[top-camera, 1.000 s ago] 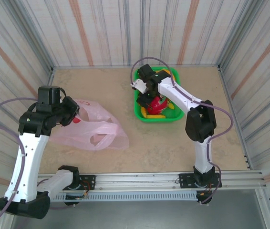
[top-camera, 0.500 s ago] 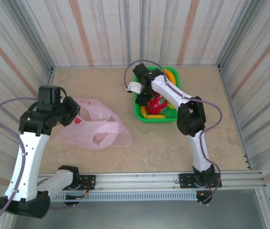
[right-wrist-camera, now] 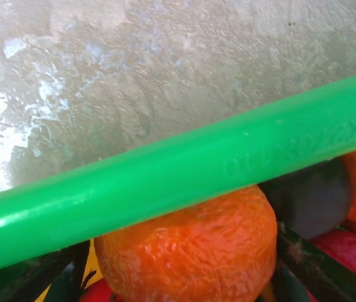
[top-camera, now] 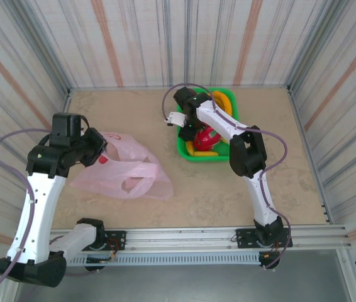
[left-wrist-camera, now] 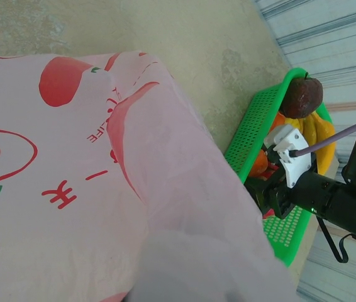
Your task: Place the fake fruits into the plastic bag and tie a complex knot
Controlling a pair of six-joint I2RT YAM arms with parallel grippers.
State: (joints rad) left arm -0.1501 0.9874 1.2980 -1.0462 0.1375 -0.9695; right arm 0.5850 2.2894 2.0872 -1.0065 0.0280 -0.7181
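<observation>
The basket [top-camera: 209, 157] is a green plastic box of fine square mesh with a thick, smooth, rounded rim [right-wrist-camera: 165, 182] bearing raised lettering. It sits on a sandy, mottled desk [top-camera: 228, 189] close to the far corrugated wall [top-camera: 134, 44]. Heaped inside it are glossy moulded fruits: an orange [right-wrist-camera: 190, 245] with dimpled peel just inside the rim on the basket's left side, a dark fruit [left-wrist-camera: 302, 95], round and purple-brown with a stub of stalk, perched at one end of the basket, curved yellow bananas [left-wrist-camera: 319, 129] beside it, and a red dragon fruit [top-camera: 206, 135] near the middle. The right tool [top-camera: 189, 130] is down in the basket's left side, its black fingers [right-wrist-camera: 46, 274] spread one on each side of the orange (a sliver of yellow shows between the left finger and the peel, so no pinch is visible). Well to the left of the basket lies the bag [top-camera: 124, 170], a thin, translucent pink film, creased and slack, printed with red fruit shapes and letters. The left tool [top-camera: 102, 153] is pressed together on the bag's upper edge, on the side away from the basket, where the film rises off the desk. Between bag and basket runs a bare strip of desk. The surface in front of the basket is bare as far as the metal rail [top-camera: 197, 236], and it is bare to the basket's right up to the side wall.
</observation>
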